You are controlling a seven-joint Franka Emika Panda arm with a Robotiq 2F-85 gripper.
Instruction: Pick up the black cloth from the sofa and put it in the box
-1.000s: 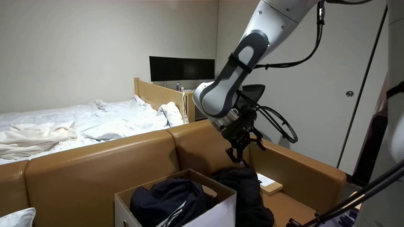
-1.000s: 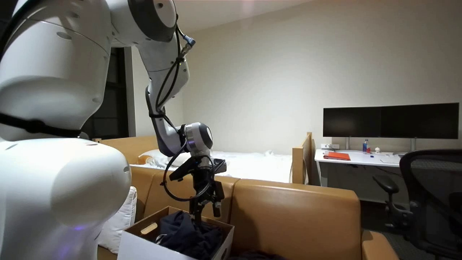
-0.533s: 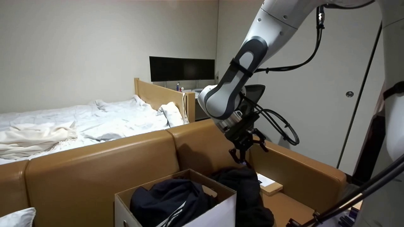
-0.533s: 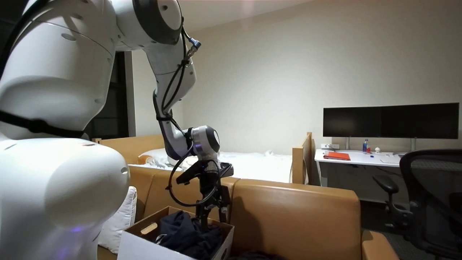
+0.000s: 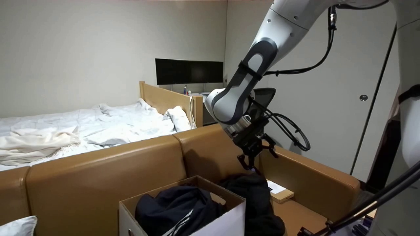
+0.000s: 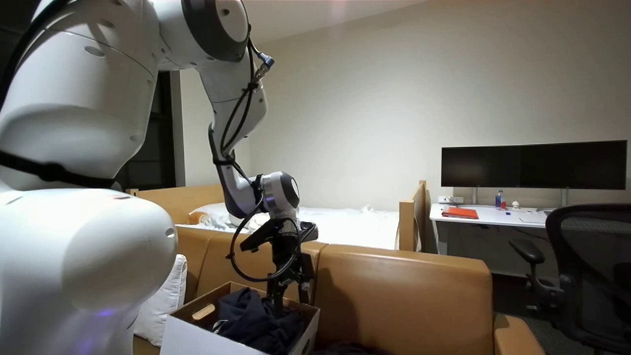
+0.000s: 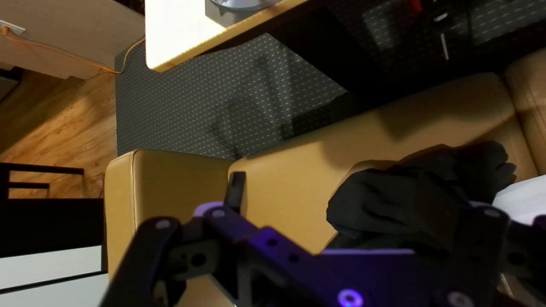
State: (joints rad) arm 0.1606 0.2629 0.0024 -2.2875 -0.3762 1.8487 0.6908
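Two dark heaps of fabric lay side by side: a rumpled black cloth (image 5: 259, 198) on the seat of a tan leather-look sofa (image 5: 147, 164), just beside a white-sided cardboard box (image 5: 229, 223), and a navy garment with white stripes (image 5: 170, 203) inside that box. I took the first for the task's cloth, not yet picked up. Above and near it, it seemed, hung a black jointed gripper (image 5: 265, 164), its jaws spread wide with nothing between them; whether a tip brushed the fabric I could not tell.

Lining up the grasp seemed to be the step in hand. Seen from the wrist, one finger (image 7: 235, 189) stood over bare seat and the cloth lay off toward the opposite side, so a small shift across before going down looked worth making. Best, I thought, to sink slowly, pinch a thick bunched ridge rather than a thin edge, then lift high, since trailing folds could snag on the box's rim.

The cloth looked soft and matt, heaped in rounded lumps that swallowed the light; I expected it to sag and lengthen once raised. The sofa's skin was smooth and taut, with a dull sheen, and the box stiff and straight-walled, plain brown within. Its striped garment bulked up close to the rim, so the cloth might need a push to settle.
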